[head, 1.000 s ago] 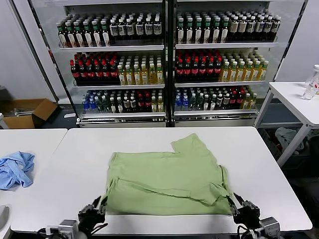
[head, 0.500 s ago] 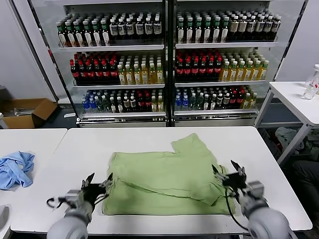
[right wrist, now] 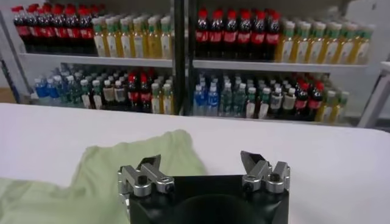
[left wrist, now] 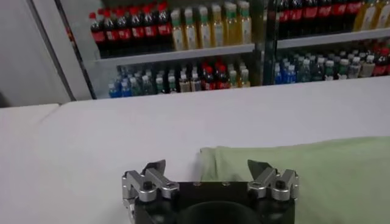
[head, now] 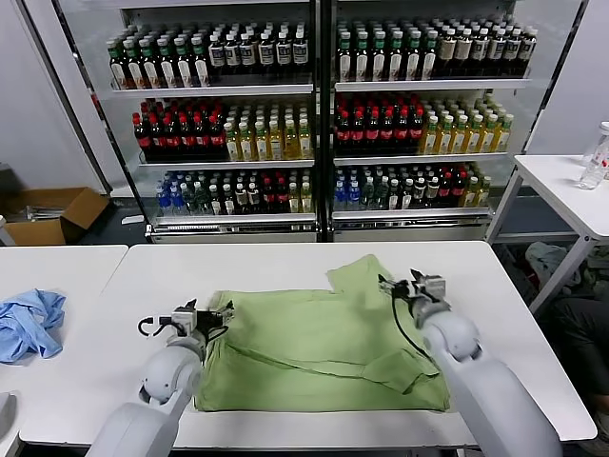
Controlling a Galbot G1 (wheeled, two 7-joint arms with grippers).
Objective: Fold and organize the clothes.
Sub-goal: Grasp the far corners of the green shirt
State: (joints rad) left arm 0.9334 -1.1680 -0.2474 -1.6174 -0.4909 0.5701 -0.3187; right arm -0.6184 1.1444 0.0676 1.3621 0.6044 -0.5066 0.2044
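White table [head: 533, 314] runs under both claws, w/ a glass-door drinks fridge [head: 319, 119] full of bottle rows well beyond them, across the floor. The light green T-shirt [head: 324, 347] lies flat on the table between the two claws, partly folded, plain side up, no print showing; one sleeve [head: 366, 276] pokes out toward the fridge, just inboard of the right gripper, and a folded flap sits along the near right part, behind that claw toward the robot. Left gripper [head: 221, 315] hangs low at the shirt's left far corner, pointing inward over the edge; jaws spread wide, nothing between them. In left wrist view the left gripper [left wrist: 210, 168] shows both fingers apart w/ the shirt [left wrist: 304, 176] corner directly ahead of and below the gap, bare table to the outer side. Right gripper [head: 397, 288] sits at the shirt's right far part, next to the sleeve, pointing inward; jaws also wide open, empty. Right wrist view: right gripper [right wrist: 202, 163] w/ the sleeve [right wrist: 137, 164] under and ahead of one finger, bare table under the other. Crumpled light blue garment [head: 29, 322] lies on a separate side table [head: 67, 271], well out past the left claw. Cardboard box [head: 52, 214] on the floor farther out beyond that.
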